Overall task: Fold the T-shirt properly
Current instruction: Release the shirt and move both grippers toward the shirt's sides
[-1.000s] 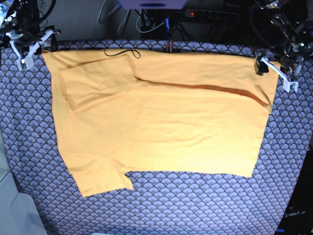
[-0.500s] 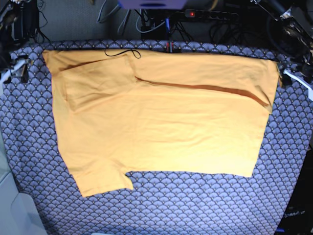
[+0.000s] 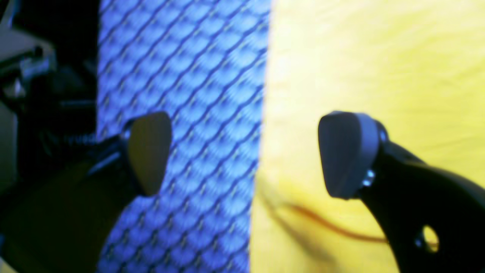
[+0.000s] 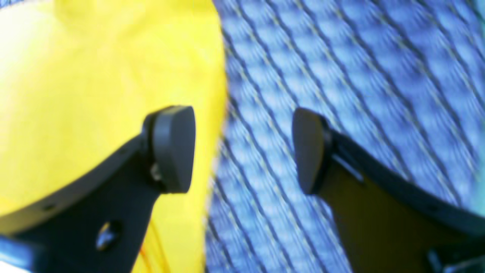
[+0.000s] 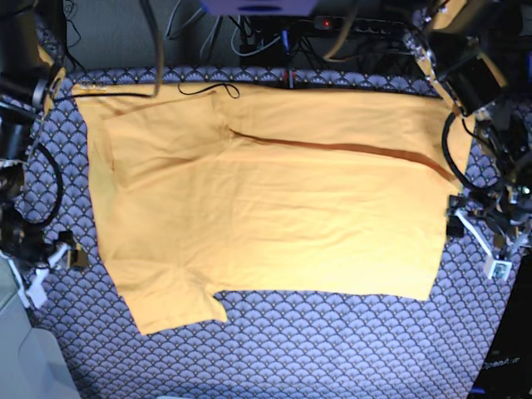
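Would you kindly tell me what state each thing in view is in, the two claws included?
T-shirt: partly folded, lying spread, one sleeve sticking out at the near edge
Left claw: open, holding nothing
Right claw: open, holding nothing
Tablecloth: spread out under the shirt

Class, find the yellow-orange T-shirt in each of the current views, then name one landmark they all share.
Base view: the T-shirt spreads across the middle, wider than it is tall.
Left wrist view: it fills the right side, running off the edge.
Right wrist view: it fills the left side.
Shared landmark: the blue scale-patterned tablecloth, bordering the shirt in all three.
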